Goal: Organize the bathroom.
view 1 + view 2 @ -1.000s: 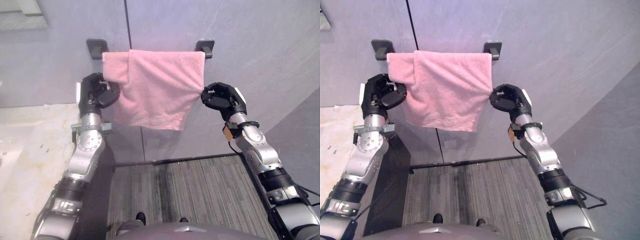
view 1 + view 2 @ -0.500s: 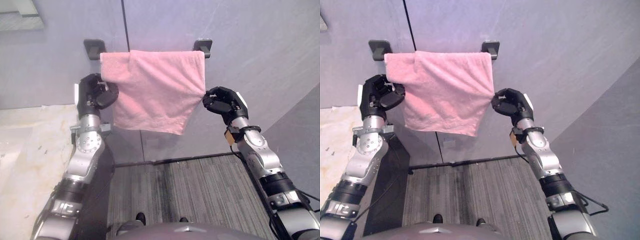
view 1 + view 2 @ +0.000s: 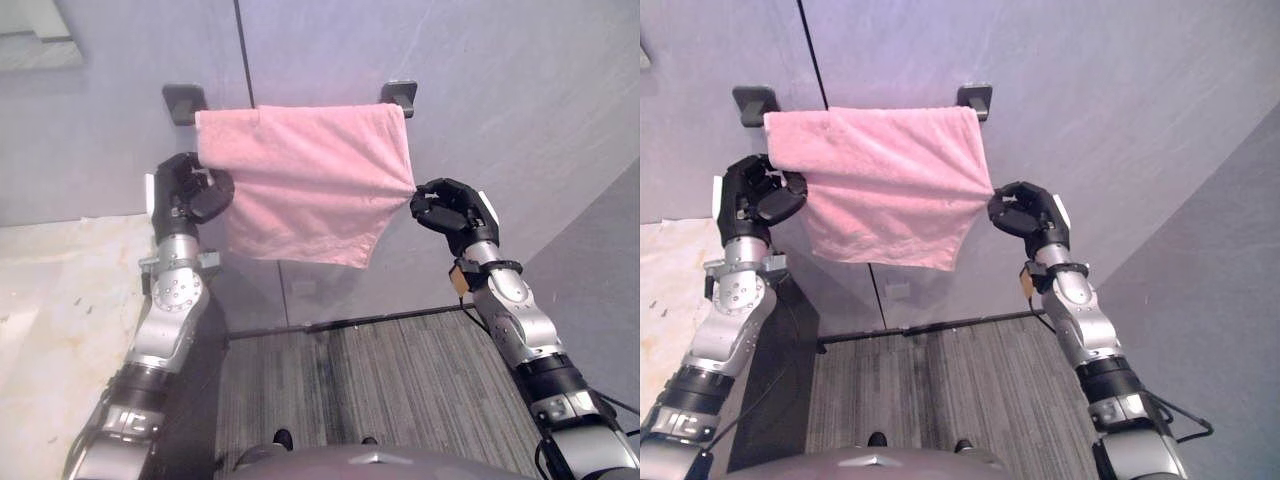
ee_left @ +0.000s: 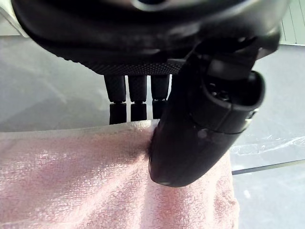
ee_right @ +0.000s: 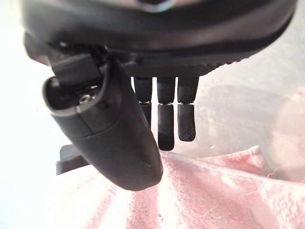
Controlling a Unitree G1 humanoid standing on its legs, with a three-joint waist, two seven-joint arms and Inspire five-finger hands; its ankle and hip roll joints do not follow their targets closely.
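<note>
- While the pink towel [image 3: 310, 180] hangs over a bar between two dark wall brackets [image 3: 180, 100], the left eye view has both hands up at its side edges, so it's stretched flat against the grey wall [image 3: 500, 90].
- Left hand [image 3: 185, 190] sits at the towel's left edge just under the left bracket, fingers curled in on the cloth.
- Right hand [image 3: 450, 205] is off to the right, below the right bracket [image 3: 400, 93], pinching the towel's right edge and tugging it into a little point.
- Down near the bottom there's striped grey carpet [image 3: 400, 370], and a pale marbled surface [image 3: 50, 330] on the left.
- Right eye view is pretty much the same deal: towel draped on the bar, its lower hem slanting down toward the right, left hand [image 3: 750, 195] and right hand [image 3: 1030, 210] each clamped on an edge.
- Left wrist view, super close: thumb [image 4: 200, 129] pressed down on the pink cloth with the fingers [image 4: 138, 95] tucked behind the top hem, so it's a proper pinch.
- Right wrist view: thumb [image 5: 119, 138] on the near side of the towel, fingers [image 5: 167, 119] reaching past the hem, cloth caught between them, and a dark bracket [image 5: 71, 160] peeks out behind.
</note>
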